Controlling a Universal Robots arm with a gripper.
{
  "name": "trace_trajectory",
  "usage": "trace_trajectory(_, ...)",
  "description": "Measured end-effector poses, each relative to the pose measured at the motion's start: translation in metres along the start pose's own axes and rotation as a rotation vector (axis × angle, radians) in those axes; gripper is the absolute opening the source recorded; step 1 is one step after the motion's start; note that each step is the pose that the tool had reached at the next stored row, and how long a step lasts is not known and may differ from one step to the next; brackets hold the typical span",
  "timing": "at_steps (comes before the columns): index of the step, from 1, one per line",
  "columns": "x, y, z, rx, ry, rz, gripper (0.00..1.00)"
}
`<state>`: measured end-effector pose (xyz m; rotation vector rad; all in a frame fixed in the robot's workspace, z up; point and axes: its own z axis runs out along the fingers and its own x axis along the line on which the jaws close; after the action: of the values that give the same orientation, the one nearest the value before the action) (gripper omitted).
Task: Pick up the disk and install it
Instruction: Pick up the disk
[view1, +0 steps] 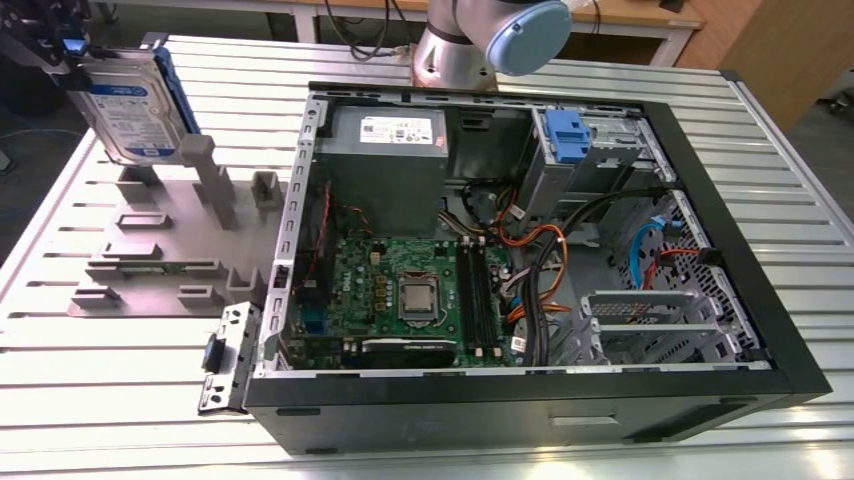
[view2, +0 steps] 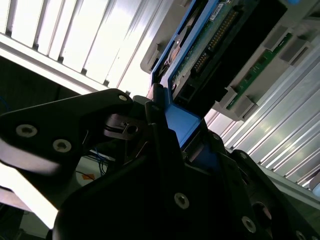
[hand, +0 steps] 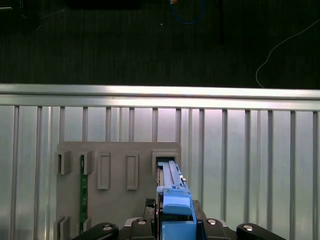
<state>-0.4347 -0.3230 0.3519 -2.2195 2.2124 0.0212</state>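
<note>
Now the gripper clamps the disk, upright above the rack near the table edge; gripped only by its carrier end, it could swing or slip.

1. We have the gripper clamped on the disk, raised over the grey fixture plate, with free air around it.
2. Directly below the gripper are the fixture's upright posts, the nearest obstacle. We can't tell the gap to the disk's lower edge.
3. On the side facing the open computer case, its near wall stands just beside the fixture.
4. Further that way, inside the case, the power supply, the cable bundle and the metal drive cage crowd the space.
5. We see room above the low motherboard.
6. The slatted table past the fixture is bare.
</note>
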Motion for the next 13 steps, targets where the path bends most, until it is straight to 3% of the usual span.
trace_trajectory(13,-0.0001,0.0,-0.004,0.0001,0.0,0.0,0.36)
